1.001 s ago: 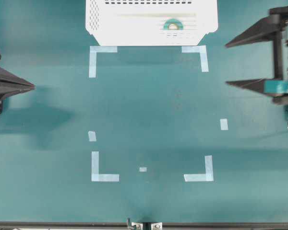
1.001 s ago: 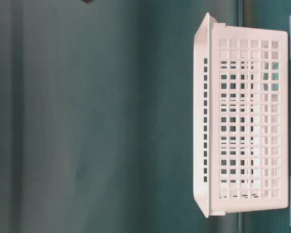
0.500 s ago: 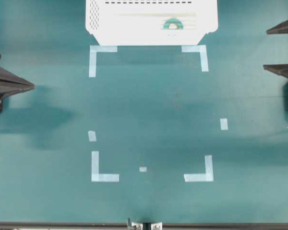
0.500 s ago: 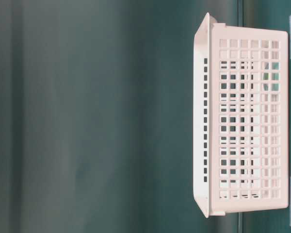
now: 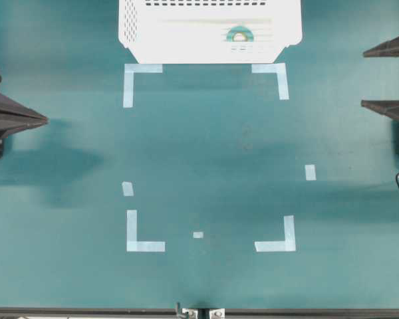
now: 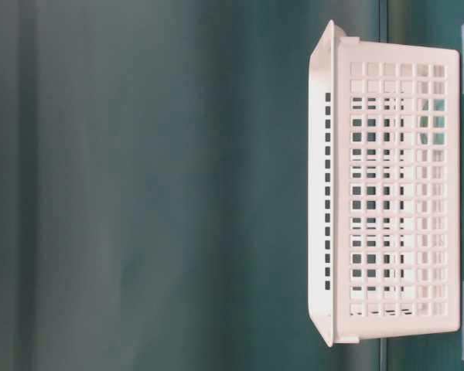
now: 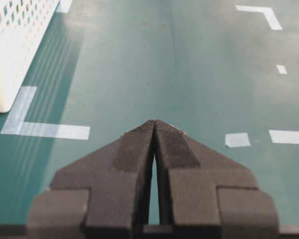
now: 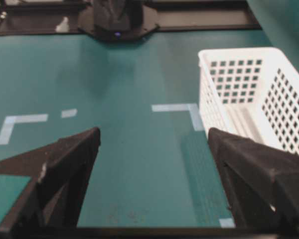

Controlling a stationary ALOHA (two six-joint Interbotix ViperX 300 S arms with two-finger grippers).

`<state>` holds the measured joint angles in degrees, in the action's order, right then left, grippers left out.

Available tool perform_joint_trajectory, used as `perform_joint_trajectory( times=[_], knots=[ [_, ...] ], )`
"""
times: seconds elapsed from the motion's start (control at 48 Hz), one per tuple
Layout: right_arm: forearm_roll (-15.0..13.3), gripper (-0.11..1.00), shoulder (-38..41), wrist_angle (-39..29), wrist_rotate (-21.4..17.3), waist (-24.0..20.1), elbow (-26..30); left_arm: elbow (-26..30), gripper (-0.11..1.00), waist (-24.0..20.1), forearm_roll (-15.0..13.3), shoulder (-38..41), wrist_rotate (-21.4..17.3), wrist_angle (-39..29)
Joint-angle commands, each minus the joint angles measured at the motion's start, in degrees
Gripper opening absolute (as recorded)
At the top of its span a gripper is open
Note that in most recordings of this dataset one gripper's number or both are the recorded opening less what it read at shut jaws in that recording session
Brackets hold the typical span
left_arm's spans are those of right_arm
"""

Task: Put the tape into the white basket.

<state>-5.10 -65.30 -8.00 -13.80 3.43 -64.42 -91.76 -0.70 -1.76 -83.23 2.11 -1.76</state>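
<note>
Overhead: the tape (image 5: 239,34) lies inside the white basket (image 5: 139,40) at the table's far edge, toward its right side; the left gripper (image 5: 43,120) sits at the left edge, the right gripper (image 5: 369,78) at the right edge with fingers spread wide and empty. Table-level: the basket (image 6: 394,193) stands alone; tape not discernible. Wrist views: left fingers (image 7: 134,149) pressed together on nothing, right fingers (image 8: 65,164) wide apart over bare table (image 8: 139,164) beside the basket (image 8: 249,89).

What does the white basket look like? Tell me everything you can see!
The white basket looks like plastic. It is a rectangle with an open top, a flared rim, and rows of small square holes in its walls. It stands upright on the green table at the far edge, just beyond two pale tape corner marks. The tape, a small teal ring, lies inside. No gripper touches the basket.
</note>
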Motion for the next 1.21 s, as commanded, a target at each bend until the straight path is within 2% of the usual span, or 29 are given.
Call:
perform_joint_trajectory(
  times=[0.0, 0.521, 0.917, 1.188],
  knots=[
    [-0.2, 0.94, 0.1, 1.6, 0.0, 0.0, -1.1, 1.4, -0.11, -0.1, 0.0, 0.9, -0.1, 0.3],
    [-0.2, 0.94, -4.7, 0.4, 0.3, 0.0, -10.5, 1.4, -0.11, -0.1, 0.0, 0.8, -0.1, 0.3],
    [-0.4, 0.94, -5.4, 0.0, 0.4, 0.0, -11.9, 1.4, -0.11, -0.1, 0.0, 0.8, 0.0, 0.3],
    [-0.9, 0.94, -5.4, -1.9, 0.4, 0.0, -15.3, 1.4, -0.11, -0.1, 0.0, 0.8, -0.1, 0.3]
  ],
)
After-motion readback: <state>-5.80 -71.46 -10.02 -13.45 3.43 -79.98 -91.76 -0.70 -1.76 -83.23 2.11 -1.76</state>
